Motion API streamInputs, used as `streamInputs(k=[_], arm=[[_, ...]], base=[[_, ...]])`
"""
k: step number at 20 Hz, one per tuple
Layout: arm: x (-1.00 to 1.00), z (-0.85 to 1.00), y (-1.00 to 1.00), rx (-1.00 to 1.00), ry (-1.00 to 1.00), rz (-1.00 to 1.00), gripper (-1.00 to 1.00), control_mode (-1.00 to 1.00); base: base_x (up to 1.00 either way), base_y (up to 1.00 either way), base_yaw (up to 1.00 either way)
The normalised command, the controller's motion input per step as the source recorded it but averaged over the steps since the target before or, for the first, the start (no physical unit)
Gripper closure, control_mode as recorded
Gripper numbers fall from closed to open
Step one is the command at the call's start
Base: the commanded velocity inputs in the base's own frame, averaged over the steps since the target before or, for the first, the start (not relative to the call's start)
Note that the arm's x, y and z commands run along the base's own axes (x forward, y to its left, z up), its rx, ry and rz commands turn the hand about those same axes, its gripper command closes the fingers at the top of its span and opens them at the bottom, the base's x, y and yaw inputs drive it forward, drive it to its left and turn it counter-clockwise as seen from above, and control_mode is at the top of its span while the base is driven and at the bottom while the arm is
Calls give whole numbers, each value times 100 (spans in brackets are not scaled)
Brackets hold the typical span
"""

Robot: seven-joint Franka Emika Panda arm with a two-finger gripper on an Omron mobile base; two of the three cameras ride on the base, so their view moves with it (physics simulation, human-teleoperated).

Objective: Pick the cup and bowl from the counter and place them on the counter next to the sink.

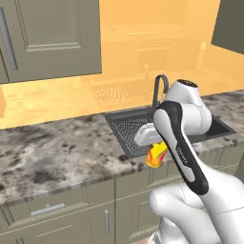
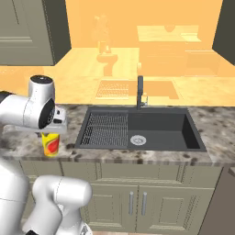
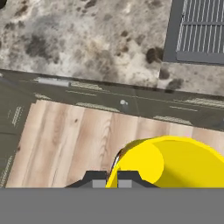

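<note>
Item: cup (image 2: 50, 143), 1 unit, in transit.

Holder: hand (image 3: 112, 177), closed on the cup's rim. In the hand view the 2 dark fingertips (image 3: 95, 179) sit together at the left wall of the cup, pinching that wall, so the cup hangs off to the right of the fingertips.

Position: the cup hangs from the hand, off the front edge of the surface (image 2: 114, 156). The hand view looks down past it onto wood flooring (image 3: 70, 140) and the cabinet fronts, with the speckled top further ahead. In the right base view it appears at the level of the surface edge, on the drainboard side of the sink (image 2: 137, 128) and apart from it. Whether its base touches anything cannot be told; it looks carried clear.

Reason for hold, as judged: a rim pinch keeps the cup upright with its base free for setting down. The spot beside the sink lies ahead of the hand, so the cup needs to travel forward over the surface before release.

Appearance: small, tapered, bright yellow, mouth open upward. A red-orange flame-like mark shows on its side in the left base view (image 1: 156, 155). Interior plain yellow, seemingly empty.

Bowl: not sighted.
</note>
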Motion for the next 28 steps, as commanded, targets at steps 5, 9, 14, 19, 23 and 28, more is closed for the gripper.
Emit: streamInputs(k=[5, 9, 14, 19, 23, 28], arm=[[13, -39, 0, 7, -12, 10, 100, -100], [43, -28, -8, 0, -14, 5, 100, -100], [56, 2, 0, -7, 4, 14, 100, -100], [12, 11, 5, -7, 18, 10, 100, -100], [20, 12, 17, -10, 28, 2, 100, -100], [62, 0, 26, -1, 4, -1, 100, -100]], base=[[0, 0, 0], [0, 0, 0], [0, 0, 0], [0, 0, 0], [0, 0, 0], [0, 0, 0]])
